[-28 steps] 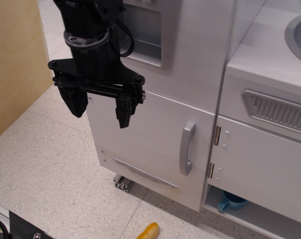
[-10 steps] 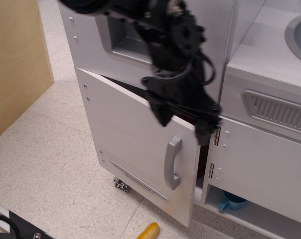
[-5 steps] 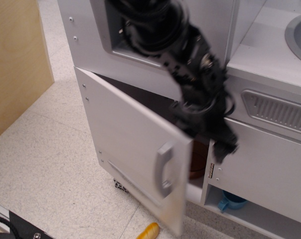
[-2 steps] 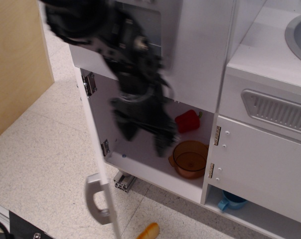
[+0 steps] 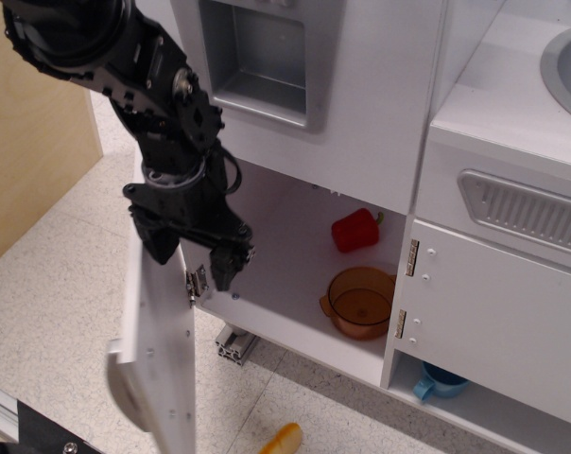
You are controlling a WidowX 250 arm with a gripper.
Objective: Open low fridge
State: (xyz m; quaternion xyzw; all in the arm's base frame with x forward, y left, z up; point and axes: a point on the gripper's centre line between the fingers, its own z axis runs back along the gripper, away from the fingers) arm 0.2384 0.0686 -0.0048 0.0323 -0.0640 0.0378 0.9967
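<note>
White fridge door (image 5: pixel 160 355) below fingers (image 5: pixel 224 267).

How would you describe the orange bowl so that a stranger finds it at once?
Start at the white toy kitchen's low fridge, whose door hangs wide open. On its floor, right front corner, sits a see-through orange bowl. The red pepper behind it is solid and opaque.

No readable text, labels, nos. or brand marks anywhere right now. The swung-open white square fridge door (image 5: pixel 158 350) is blank, no lettering. Grey recessed dispenser niche (image 5: pixel 259 57) blank too.
</note>
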